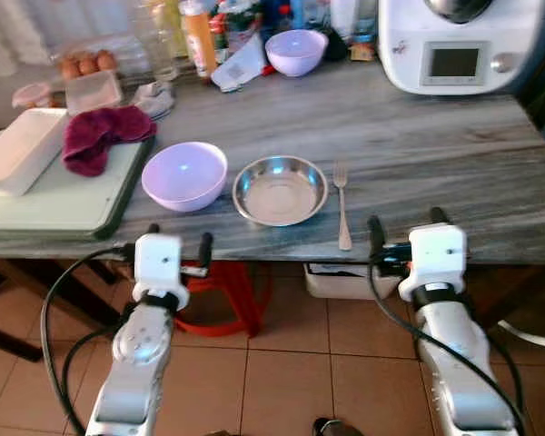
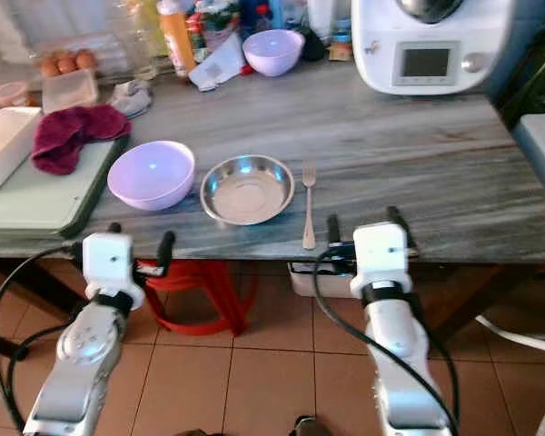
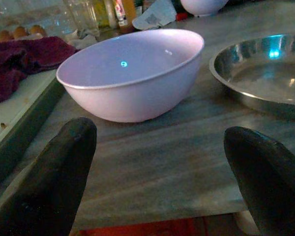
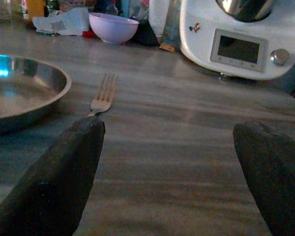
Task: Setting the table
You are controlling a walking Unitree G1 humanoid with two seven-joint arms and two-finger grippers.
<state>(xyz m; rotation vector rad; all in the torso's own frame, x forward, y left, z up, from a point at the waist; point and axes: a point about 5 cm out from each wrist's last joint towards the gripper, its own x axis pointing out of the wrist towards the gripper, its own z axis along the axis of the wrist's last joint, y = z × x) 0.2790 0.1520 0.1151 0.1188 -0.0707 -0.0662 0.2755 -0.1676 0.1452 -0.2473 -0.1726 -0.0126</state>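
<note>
On the grey wooden table (image 1: 418, 145) a lilac bowl (image 1: 184, 174) stands beside a round steel plate (image 1: 280, 189), and a metal fork (image 1: 342, 204) lies just right of the plate, tines pointing away from me. My left gripper (image 1: 178, 242) hovers open at the table's front edge, right in front of the lilac bowl (image 3: 130, 73). My right gripper (image 1: 407, 229) is open too, at the front edge just right of the fork's (image 4: 103, 96) handle. Neither holds anything.
A green tray (image 1: 64, 204) at the left carries a white dish (image 1: 23, 150) and a maroon cloth (image 1: 100, 136). A second lilac bowl (image 1: 296, 52), bottles, eggs and a white kitchen machine (image 1: 459, 41) line the back. A red stool (image 1: 220, 295) stands under the table.
</note>
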